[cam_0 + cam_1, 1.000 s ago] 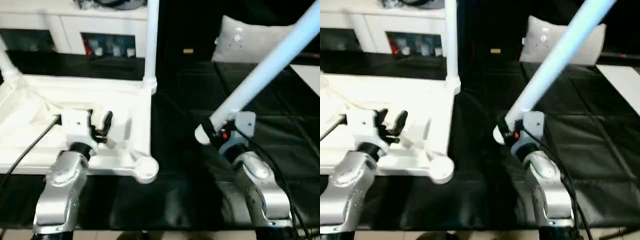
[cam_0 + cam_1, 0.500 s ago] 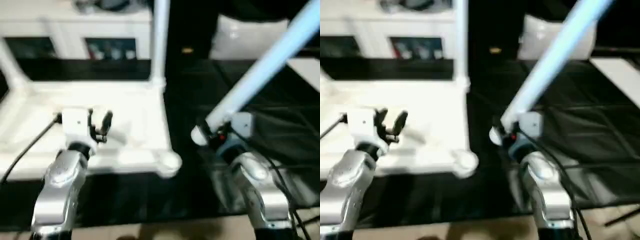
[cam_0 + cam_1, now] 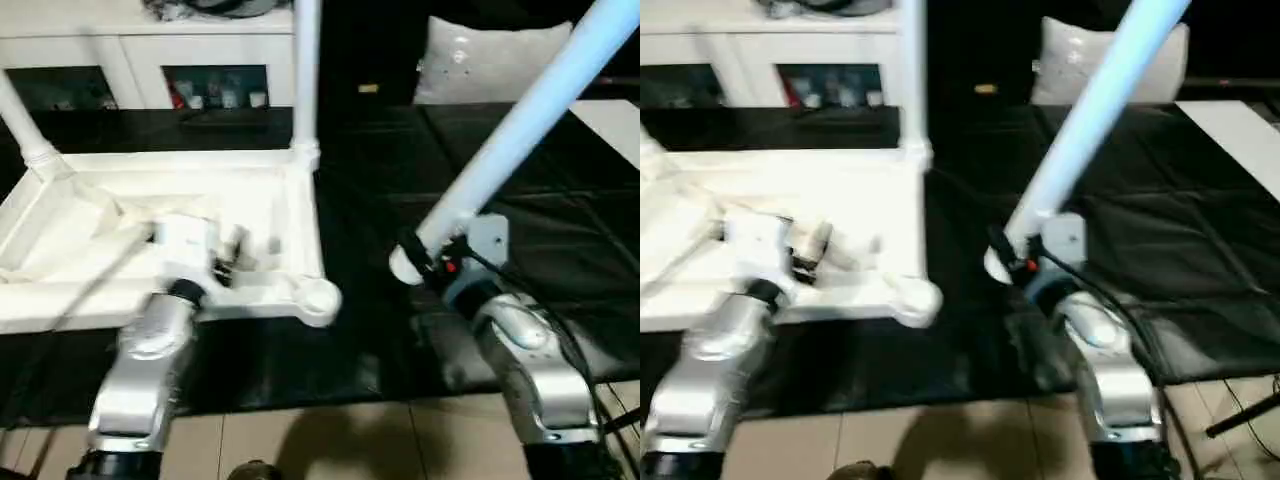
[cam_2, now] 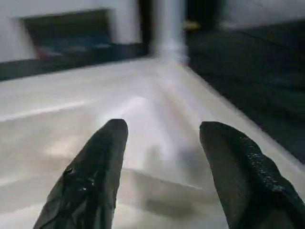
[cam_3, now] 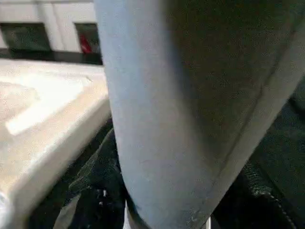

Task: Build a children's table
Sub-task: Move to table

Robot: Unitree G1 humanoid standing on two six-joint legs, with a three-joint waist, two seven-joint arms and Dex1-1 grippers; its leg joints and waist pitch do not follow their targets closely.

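The children's table's white tabletop (image 3: 120, 160) lies underside up on the left of the black-covered surface. One white leg (image 3: 306, 70) stands in its far right corner, another leg (image 3: 24, 128) in the far left. The near right corner socket (image 3: 318, 299) holds no leg. My left gripper (image 3: 231, 256) hovers open over the ribbed underside near the front rim, and its black fingers (image 4: 95, 167) have nothing between them. My right gripper (image 3: 432, 262) is shut on the thick end of a third leg (image 3: 520, 130), which slants up to the right, right of the tabletop.
A white cabinet (image 3: 130, 50) runs along the back and a grey cushion (image 3: 490, 60) lies at the back right. A white panel (image 3: 612, 118) lies at the right edge. Tiled floor (image 3: 330, 445) shows below the work surface's front edge.
I have moved back, so the floor now shows at the bottom. The right gripper still holds its leg at the same slant. The left gripper stays open over the tabletop.
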